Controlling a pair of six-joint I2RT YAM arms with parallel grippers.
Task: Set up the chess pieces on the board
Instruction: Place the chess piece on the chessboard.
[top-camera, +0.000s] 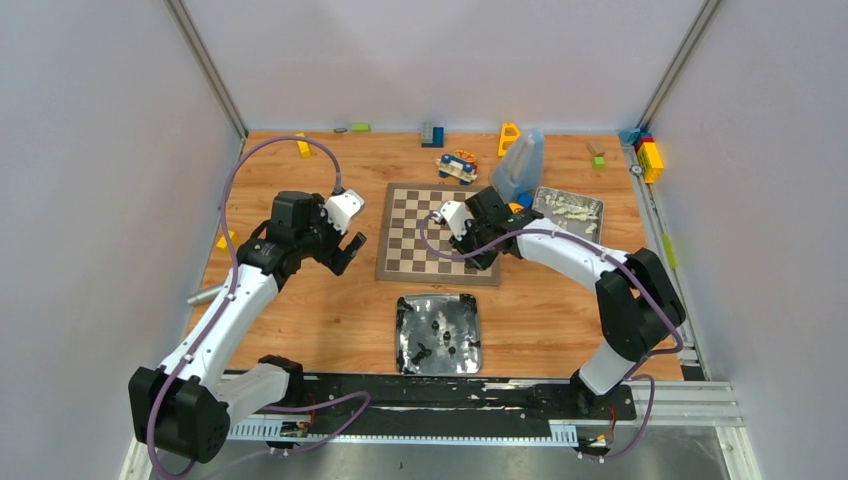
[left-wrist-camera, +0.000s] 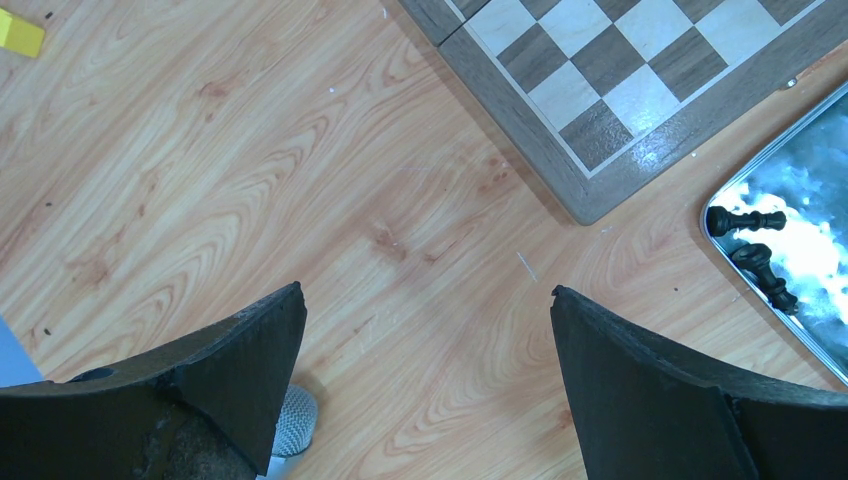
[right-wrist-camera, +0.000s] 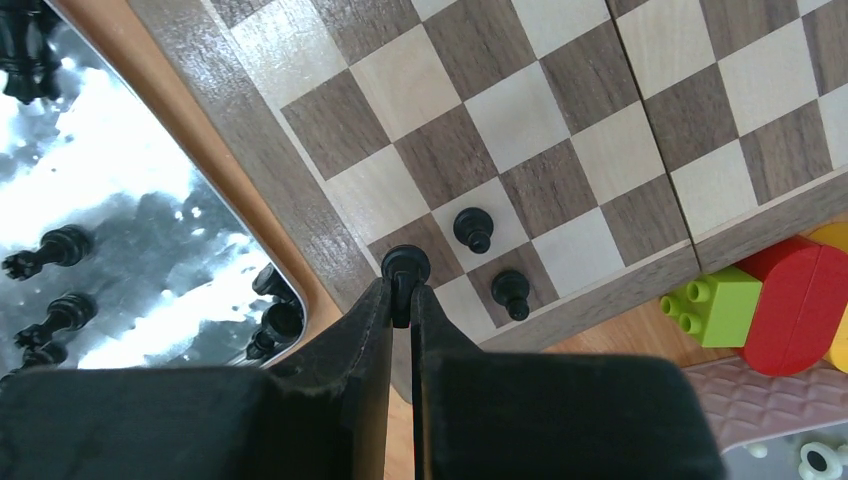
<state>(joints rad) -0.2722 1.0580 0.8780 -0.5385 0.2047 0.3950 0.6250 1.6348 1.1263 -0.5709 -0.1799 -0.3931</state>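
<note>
Surveying from the largest item down: the wooden table (top-camera: 300, 310) carries the board (top-camera: 420, 240) near its centre, flat and square to the arms, so both can reach it. Just nearer the arm bases sits a shiny metal tray (top-camera: 403, 335), apart from the board's near edge. It serves as the supply, with several black chess pieces (right-wrist-camera: 48, 252) lying toppled in it. A second tray (top-camera: 592, 199) lies off to the board's right, holding pale bits I cannot identify. Toy blocks (top-camera: 650, 157) lie along the table's far edge, no part of the job.

Right gripper (right-wrist-camera: 402, 292): jaws pinched almost together on the head of a black pawn (right-wrist-camera: 405, 264), held upright over a dark square at the board's near right corner. Whether its base touches the square cannot be told. In my judgement the narrow top grip leaves the base free to seat squarely. Close by, the standing pawns (right-wrist-camera: 473, 229), two in number, are upright on nearby squares and apart from each other, which suggests a row being filled.

Left gripper (left-wrist-camera: 428, 296): jaws spread fully, holding nothing, hovering over bare table just off the board's corner, likely parked clear of the working arm.
</note>
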